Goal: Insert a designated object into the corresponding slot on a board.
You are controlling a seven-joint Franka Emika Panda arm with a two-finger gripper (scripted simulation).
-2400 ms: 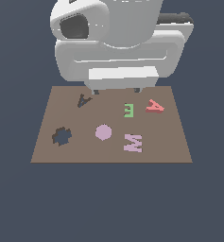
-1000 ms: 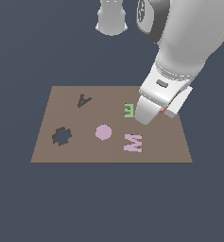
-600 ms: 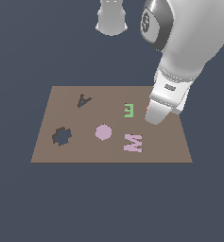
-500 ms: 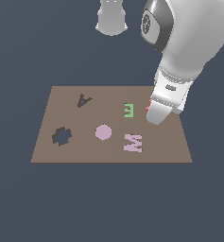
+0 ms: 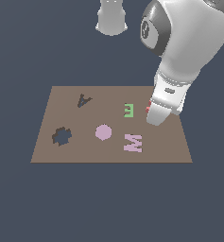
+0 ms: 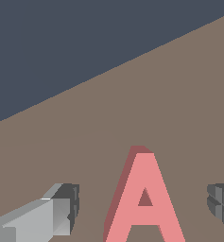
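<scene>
The pincer (image 6: 144, 208) stands open, fingers (image 6: 61, 215) apart on either side of the red A block (image 6: 144, 198) on the board (image 6: 179, 108).

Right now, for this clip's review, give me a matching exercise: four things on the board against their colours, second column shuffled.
Things:
1. A block
2. E block
3. M block
4. A-shaped slot

Colours:
a. green
b. dark cutout
c. salmon-red
d. pink

Pairs: 1-c, 2-a, 3-d, 4-b
</scene>
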